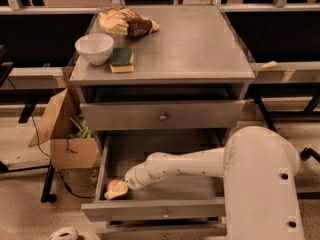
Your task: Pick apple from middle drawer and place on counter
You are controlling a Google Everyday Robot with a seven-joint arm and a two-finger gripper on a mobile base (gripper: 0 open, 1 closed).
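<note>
The middle drawer [175, 186] is pulled open below the counter [190, 44]. The apple [115, 186], reddish-orange with a pale patch, lies in the drawer's front left corner. My gripper [124, 188] is down in the drawer at the end of the white arm [190, 165], right against the apple's right side. The arm's bulky white body [260, 184] hides the drawer's right end.
On the counter's left part stand a white bowl [94, 48], a green-and-yellow sponge [121, 59] and a crumpled snack bag [127, 23]. The top drawer [162, 115] is slightly open. An open cardboard box [67, 134] stands on the floor left of the cabinet.
</note>
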